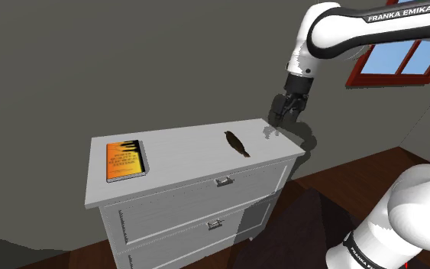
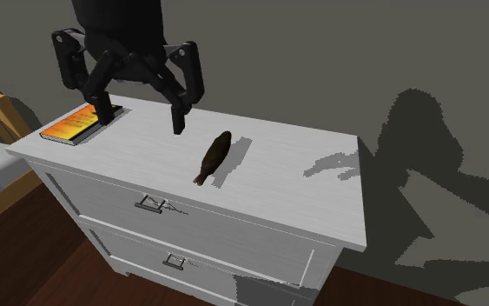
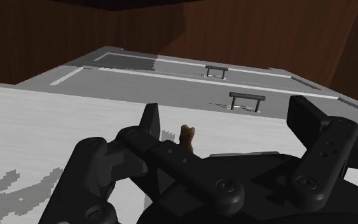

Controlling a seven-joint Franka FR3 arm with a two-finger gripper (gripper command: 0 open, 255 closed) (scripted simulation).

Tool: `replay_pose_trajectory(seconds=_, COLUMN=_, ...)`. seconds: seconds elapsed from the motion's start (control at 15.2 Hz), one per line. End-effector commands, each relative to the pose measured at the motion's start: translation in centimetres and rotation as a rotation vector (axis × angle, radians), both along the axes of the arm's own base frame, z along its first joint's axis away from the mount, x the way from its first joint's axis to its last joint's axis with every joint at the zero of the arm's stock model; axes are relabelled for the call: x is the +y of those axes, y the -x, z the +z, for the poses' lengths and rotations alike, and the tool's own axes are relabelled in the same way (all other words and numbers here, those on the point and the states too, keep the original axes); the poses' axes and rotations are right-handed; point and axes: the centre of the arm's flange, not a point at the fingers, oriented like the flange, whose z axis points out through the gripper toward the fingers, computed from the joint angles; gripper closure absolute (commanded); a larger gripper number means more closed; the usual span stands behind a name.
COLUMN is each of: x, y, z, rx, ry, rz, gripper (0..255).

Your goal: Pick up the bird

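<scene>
A small dark brown bird (image 1: 236, 143) lies on its side on top of a white dresser (image 1: 182, 164), toward the shoulder view's right. In the second exterior view the bird (image 2: 214, 158) lies near the front edge of the dresser top (image 2: 294, 187). My black gripper (image 1: 286, 109) hangs in the air over the dresser's right end, apart from the bird. Its fingers stand open with nothing between them (image 2: 142, 115). In the wrist view the gripper (image 3: 228, 121) looks over the dresser top (image 3: 50, 127), and one end of the bird (image 3: 187, 136) pokes up just beyond the hand.
An orange book (image 1: 124, 160) lies flat at the dresser's other end, also seen as the book (image 2: 82, 125). Drawers with metal handles (image 2: 153, 205) face front. A red-framed window (image 1: 396, 61) sits in the wall behind the arm. The floor is dark wood.
</scene>
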Motion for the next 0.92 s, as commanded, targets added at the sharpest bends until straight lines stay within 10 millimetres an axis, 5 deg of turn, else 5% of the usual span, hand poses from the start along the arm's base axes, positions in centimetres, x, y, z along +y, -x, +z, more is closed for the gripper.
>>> replay_pose_trajectory(seconds=0.0, x=-0.6, y=-2.1, z=-1.7, rx=-0.006, ry=-0.006, rz=-0.013, gripper=0)
replay_pose_trajectory(seconds=0.86, x=-3.5, y=-14.5, z=-12.9, rx=-0.029, ry=-0.044, rz=-0.096, gripper=0)
